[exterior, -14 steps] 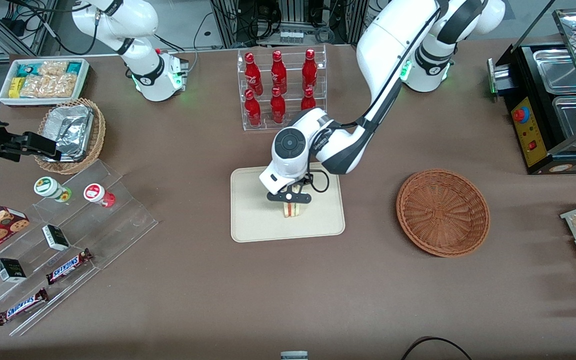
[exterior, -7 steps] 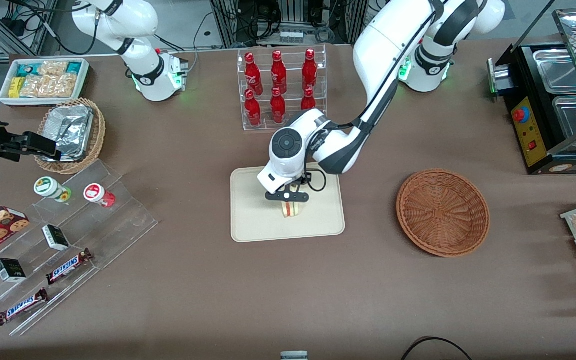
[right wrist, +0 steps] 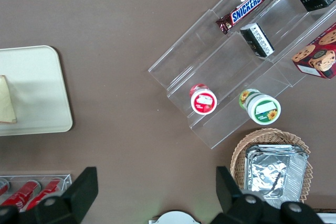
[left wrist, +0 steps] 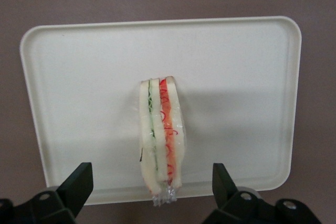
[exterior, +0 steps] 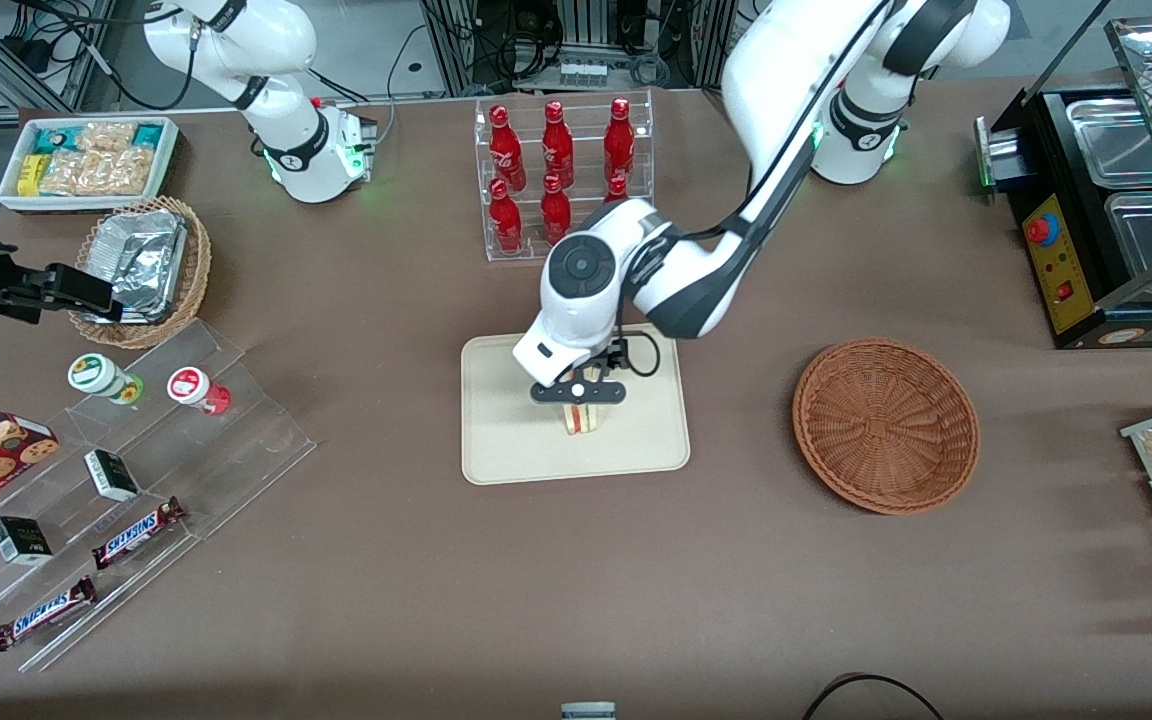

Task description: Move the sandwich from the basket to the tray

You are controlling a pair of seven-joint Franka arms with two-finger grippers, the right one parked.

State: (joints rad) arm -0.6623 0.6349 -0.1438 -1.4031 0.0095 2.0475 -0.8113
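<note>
1. At the centre of the front view, the sandwich [exterior: 581, 418] stands on its edge on the cream tray [exterior: 506, 440], filling stripes facing the camera. The gripper [exterior: 578, 393] hangs just above it with its fingers spread apart, holding nothing. The reddish-brown basket [exterior: 885, 424] sits at right of centre, well apart from the tray, toward the working arm's end of the table.
2. Left wrist view: the sandwich [left wrist: 160, 140] rests on the tray [left wrist: 79, 77], and both dark fingertips [left wrist: 77, 182] stand wide of it, touching nothing.
3. Right wrist view: at the left edge, a corner of the tray [right wrist: 37, 98] shows with a pale slice of the sandwich [right wrist: 6, 106] on it.
</note>
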